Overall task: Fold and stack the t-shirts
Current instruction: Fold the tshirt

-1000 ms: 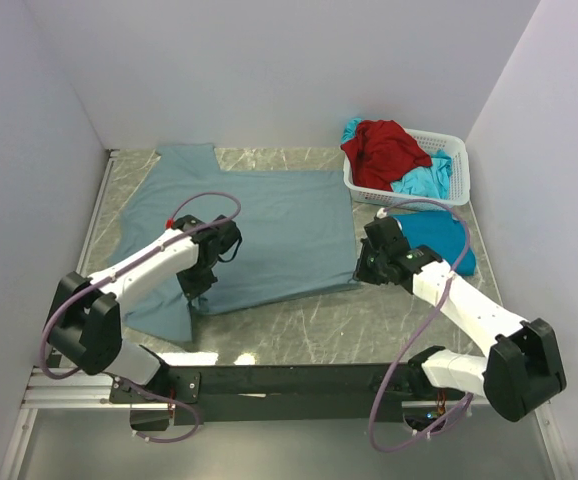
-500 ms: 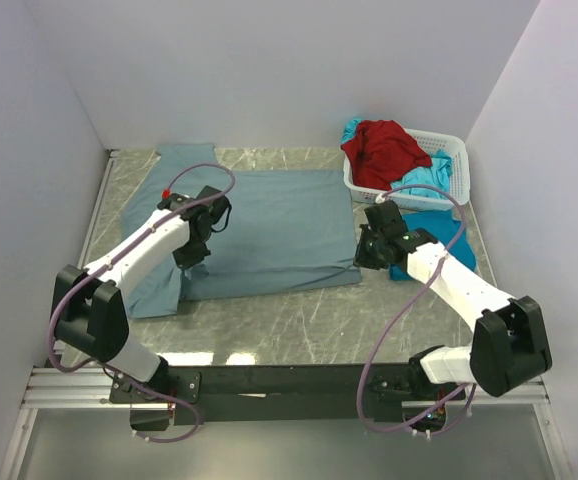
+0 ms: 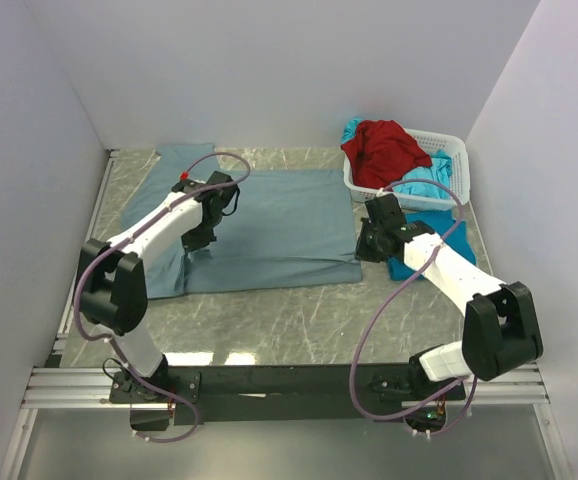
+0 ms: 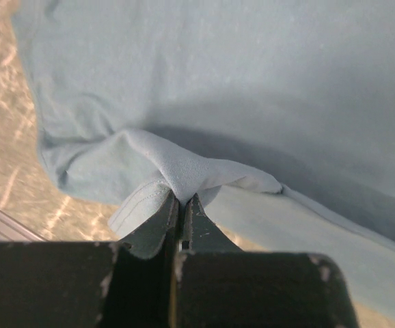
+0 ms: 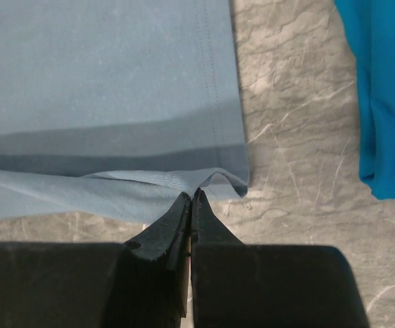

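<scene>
The grey-blue t-shirt (image 3: pixel 279 225) lies on the left and middle of the marble-veined table (image 3: pixel 289 320), soft matte cloth spread out with a double-stitched hem along its right edge. The left gripper (image 4: pixel 182 205) is pinched tight on a bunched ridge of its hem at the near left, and the right gripper (image 5: pixel 191 198) is likewise clamped on the near right corner, lifting a small wrinkle. Just right of that corner lies a bright turquoise t-shirt (image 5: pixel 382 96), apart from the grey-blue one and partly crossed by the right arm. Behind it a white lattice basket (image 3: pixel 456 160) holds a crumpled red t-shirt (image 3: pixel 379 150) and more turquoise cloth, whose shape cannot be made out. The left arm hides part of the grey-blue sleeve.
</scene>
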### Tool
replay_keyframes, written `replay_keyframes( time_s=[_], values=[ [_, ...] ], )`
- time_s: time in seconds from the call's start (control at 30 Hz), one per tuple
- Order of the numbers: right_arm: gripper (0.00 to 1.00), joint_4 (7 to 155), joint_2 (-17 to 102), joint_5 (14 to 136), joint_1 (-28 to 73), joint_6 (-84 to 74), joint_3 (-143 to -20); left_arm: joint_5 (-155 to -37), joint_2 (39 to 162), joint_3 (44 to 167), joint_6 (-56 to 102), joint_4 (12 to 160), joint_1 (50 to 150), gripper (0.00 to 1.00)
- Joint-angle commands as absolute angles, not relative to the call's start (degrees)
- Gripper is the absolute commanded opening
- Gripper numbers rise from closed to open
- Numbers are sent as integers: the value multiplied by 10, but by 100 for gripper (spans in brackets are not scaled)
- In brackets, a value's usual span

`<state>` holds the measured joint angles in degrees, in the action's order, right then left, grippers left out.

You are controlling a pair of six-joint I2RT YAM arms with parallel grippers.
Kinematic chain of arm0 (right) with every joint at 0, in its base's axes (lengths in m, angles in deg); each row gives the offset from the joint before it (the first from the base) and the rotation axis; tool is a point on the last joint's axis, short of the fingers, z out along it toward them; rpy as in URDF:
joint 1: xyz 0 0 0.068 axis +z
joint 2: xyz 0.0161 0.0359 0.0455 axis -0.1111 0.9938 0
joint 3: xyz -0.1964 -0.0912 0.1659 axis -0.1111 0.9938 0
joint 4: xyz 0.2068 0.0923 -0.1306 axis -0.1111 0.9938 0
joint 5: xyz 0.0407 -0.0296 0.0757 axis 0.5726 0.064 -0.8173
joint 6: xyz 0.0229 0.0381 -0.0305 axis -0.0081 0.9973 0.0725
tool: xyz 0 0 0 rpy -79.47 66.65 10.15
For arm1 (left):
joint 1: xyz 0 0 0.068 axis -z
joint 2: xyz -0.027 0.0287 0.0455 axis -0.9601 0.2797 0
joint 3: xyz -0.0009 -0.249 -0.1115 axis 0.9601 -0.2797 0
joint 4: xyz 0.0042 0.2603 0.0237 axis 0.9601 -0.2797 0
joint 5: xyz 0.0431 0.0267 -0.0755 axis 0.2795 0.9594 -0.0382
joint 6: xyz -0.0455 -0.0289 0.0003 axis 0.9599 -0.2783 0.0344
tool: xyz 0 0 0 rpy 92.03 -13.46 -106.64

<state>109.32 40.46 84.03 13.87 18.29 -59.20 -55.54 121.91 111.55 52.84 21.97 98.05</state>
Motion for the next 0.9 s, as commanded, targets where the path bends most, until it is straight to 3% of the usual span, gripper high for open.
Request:
replay_keyframes(
  time_s=[0.0, 0.47, 0.6, 0.63, 0.67, 0.73, 0.77, 0.83, 0.87],
  values=[
    [0, 1072, 417, 860, 125, 171, -623, -518, 1240, 1158, 492, 223, 976, 1],
    [0, 1031, 525, 849, 108, 136, -684, -512, 1320, 1211, 455, 264, 944, 1],
    [5, 1019, 563, 866, 101, 146, -715, -548, 1342, 1213, 472, 315, 920, 7],
    [18, 1017, 571, 870, 100, 147, -721, -542, 1348, 1214, 483, 323, 918, 12],
    [29, 1013, 587, 871, 98, 148, -726, -532, 1353, 1218, 498, 327, 915, 34],
    [58, 1017, 601, 873, 95, 150, -753, -523, 1363, 1231, 534, 348, 906, 53],
    [67, 1019, 607, 876, 95, 149, -761, -519, 1359, 1234, 537, 357, 904, 67],
    [82, 1025, 603, 877, 94, 144, -775, -501, 1336, 1230, 554, 375, 898, 82],
    [84, 1025, 592, 875, 95, 142, -776, -502, 1314, 1218, 554, 401, 896, 98]
  ],
)
